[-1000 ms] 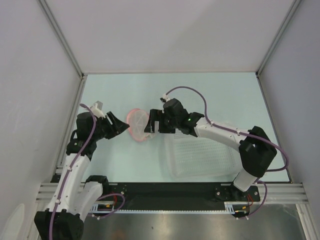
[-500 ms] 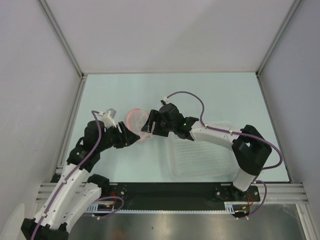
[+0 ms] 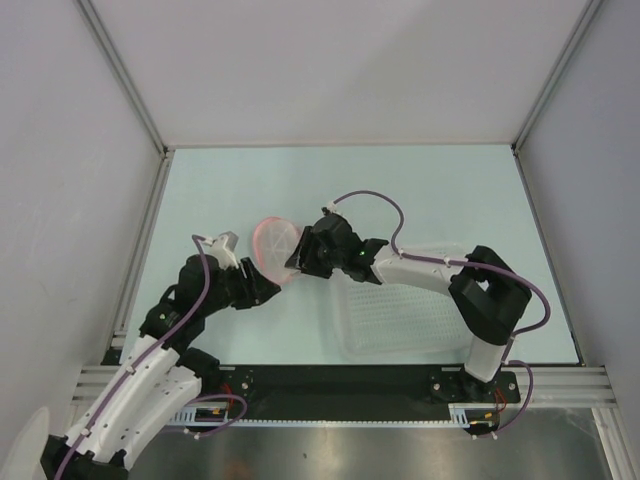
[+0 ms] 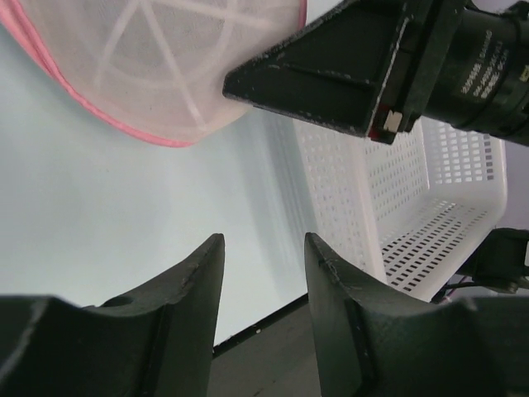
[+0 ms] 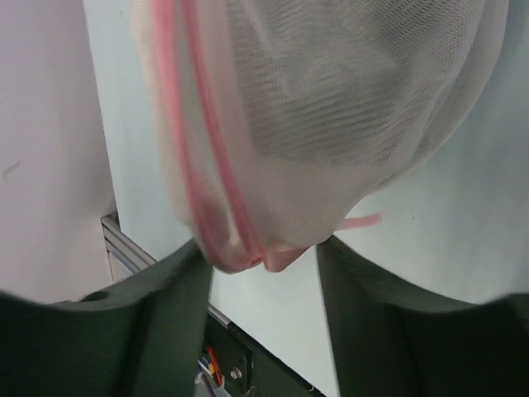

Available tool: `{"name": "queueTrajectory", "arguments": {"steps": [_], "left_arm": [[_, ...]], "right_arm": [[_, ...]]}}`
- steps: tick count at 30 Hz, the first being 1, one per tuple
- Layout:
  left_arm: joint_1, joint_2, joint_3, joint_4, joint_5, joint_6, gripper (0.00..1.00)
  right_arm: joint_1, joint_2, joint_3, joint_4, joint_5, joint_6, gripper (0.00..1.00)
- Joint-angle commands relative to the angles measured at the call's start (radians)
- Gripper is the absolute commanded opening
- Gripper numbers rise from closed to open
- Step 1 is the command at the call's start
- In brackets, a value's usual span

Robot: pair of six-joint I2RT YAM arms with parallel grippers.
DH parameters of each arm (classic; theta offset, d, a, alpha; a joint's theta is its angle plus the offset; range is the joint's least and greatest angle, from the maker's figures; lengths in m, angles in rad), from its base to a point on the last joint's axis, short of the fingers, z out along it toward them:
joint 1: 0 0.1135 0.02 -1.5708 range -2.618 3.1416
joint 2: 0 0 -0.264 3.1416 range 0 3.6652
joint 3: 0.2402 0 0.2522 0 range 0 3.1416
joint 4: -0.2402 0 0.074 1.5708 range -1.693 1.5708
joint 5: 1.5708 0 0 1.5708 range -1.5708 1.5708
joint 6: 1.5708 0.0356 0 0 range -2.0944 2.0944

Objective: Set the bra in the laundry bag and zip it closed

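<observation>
Pale table (image 3: 400, 190), laundry bag (image 5: 331, 107) contents indistinct

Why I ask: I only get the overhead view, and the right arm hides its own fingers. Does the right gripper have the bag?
Observer: Not yet. In the right wrist view the bag's pink-trimmed end sits between the right gripper's closing fingers.
Operator: And the left gripper?
Observer: The left wrist view shows the left gripper open, with nothing between its fingers and bare table beyond them.
Operator: Is the bra inside?
Observer: Only grey shading shows through the mesh; I cannot tell.
</observation>
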Motion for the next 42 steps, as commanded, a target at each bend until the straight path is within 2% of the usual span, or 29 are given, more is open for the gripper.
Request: {"name": "queueTrajectory", "arguments": {"steps": [1,5,10,13,23,25,27,33,38,42], "left_arm": [[-0.059,-0.055,-0.057,0.080,-0.080,-0.066,0.47],[-0.107,-0.041,-0.125,0.148,-0.126,-0.096,0.49],[-0.147,0.039,-0.125,0.225,-0.193,-0.101,0.51],[-0.148,0.093,-0.120,0.272,-0.233,-0.101,0.51],[-0.150,0.251,-0.123,0.416,-0.304,-0.054,0.49],[-0.150,0.261,-0.143,0.488,-0.311,-0.060,0.34],[-0.150,0.289,-0.146,0.531,-0.317,-0.054,0.30],[-0.152,0.384,-0.125,0.601,-0.340,-0.043,0.35],[-0.158,0.381,-0.119,0.602,-0.402,-0.041,0.36],[-0.159,0.386,-0.105,0.613,-0.423,-0.031,0.41]], "right_arm": [[-0.001,0.022,0.033,0.066,0.022,0.061,0.51],[-0.017,0.018,0.034,0.072,0.020,0.137,0.33],[-0.041,0.036,0.034,0.098,-0.039,0.235,0.12],[-0.051,0.042,0.031,0.101,-0.067,0.285,0.04],[-0.064,0.039,0.047,0.078,-0.092,0.373,0.03],[-0.064,0.036,0.044,0.078,-0.093,0.387,0.03],[-0.066,0.036,0.042,0.081,-0.093,0.397,0.03],[-0.066,0.030,0.036,0.087,-0.093,0.431,0.03],[-0.067,0.027,0.036,0.096,-0.104,0.442,0.03],[-0.067,0.024,0.028,0.107,-0.108,0.451,0.02]]}}
